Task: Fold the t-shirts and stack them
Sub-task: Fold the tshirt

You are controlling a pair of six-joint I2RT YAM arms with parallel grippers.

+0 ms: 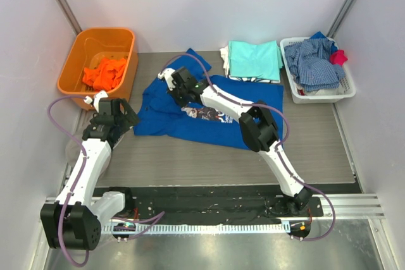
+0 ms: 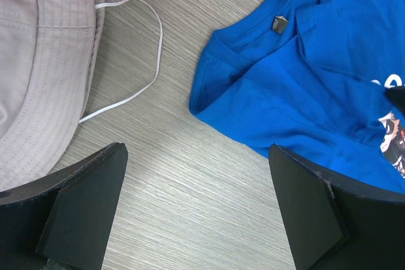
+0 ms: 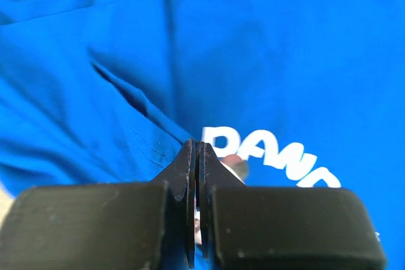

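Royal blue cotton across the middle of the grey wood-grain table (image 1: 190,162): blue t-shirt (image 1: 158,118), front up, spread wide but rumpled, one part reaching toward the far wall. Shows a white-and-dark chest print (image 1: 202,114) and, in the left wrist view, a ribbed collar with a small dark neck label (image 2: 279,24).

Over the blue t-shirt, near its collar: right gripper (image 3: 197,150), arm stretched diagonally across the cloth. Jaws pressed together, tips down at a raised crease just beside the white lettering (image 3: 272,156). Cannot tell whether a pinch of cloth sits between them.

Just off the blue t-shirt's left edge: left gripper (image 2: 196,150), jaws wide apart, only bare table showing between them. One finger (image 2: 88,207) on the side away from the shirt, the other (image 2: 310,207) in front of the shirt's shoulder in that view.

Further left of the blue t-shirt, past that gripper: pale bucket hat (image 2: 38,61) with a thin white cord (image 2: 149,42) looped on the table, apart from the shirt.

Beyond the blue t-shirt's left side: orange bin (image 1: 76,61) holding crumpled orange fabric (image 1: 104,74).

At the blue t-shirt's far right corner: folded aqua t-shirt (image 1: 254,60) lying on a white t-shirt (image 1: 224,55).

Further right of the blue t-shirt, apart from it: white basket (image 1: 319,96) with a blue-and-white checked garment (image 1: 313,64) and a small red cloth (image 1: 338,57) at its far end.
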